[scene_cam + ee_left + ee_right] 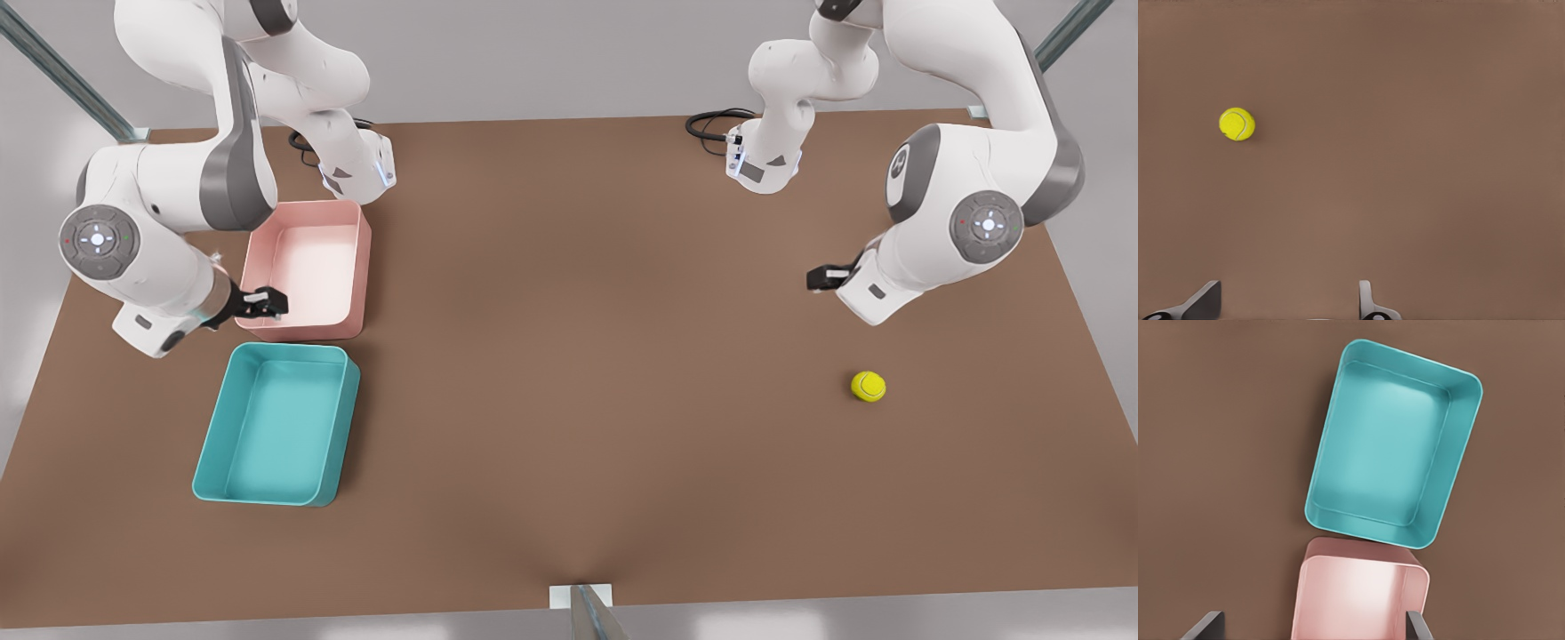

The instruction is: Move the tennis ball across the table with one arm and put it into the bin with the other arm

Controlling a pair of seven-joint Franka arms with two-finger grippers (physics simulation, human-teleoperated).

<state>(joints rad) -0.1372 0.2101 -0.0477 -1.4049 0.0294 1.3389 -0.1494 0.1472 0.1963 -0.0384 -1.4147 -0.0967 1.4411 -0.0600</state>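
Note:
The tennis ball (pixel 868 386) (pixel 1237 124), yellow-green with a pale seam, rests alone on the brown table (pixel 578 356) near the front view's right. My left gripper (pixel 822 277) (pixel 1286 307) hovers above and behind it, open and holding nothing. The teal bin (pixel 342 427) (pixel 1458 453) stands with nothing in it at the front view's left. Over the near edge of the pink tub beside it, my right gripper (pixel 267 304) (pixel 1311 627) is open and holds nothing.
A pink tub (pixel 364 258) (pixel 1365 600) of similar shape sits just behind the teal bin, almost touching it. Black cables (pixel 711 124) lie at the table's back edge by the arm bases. Bare tabletop spans between the ball and the bins.

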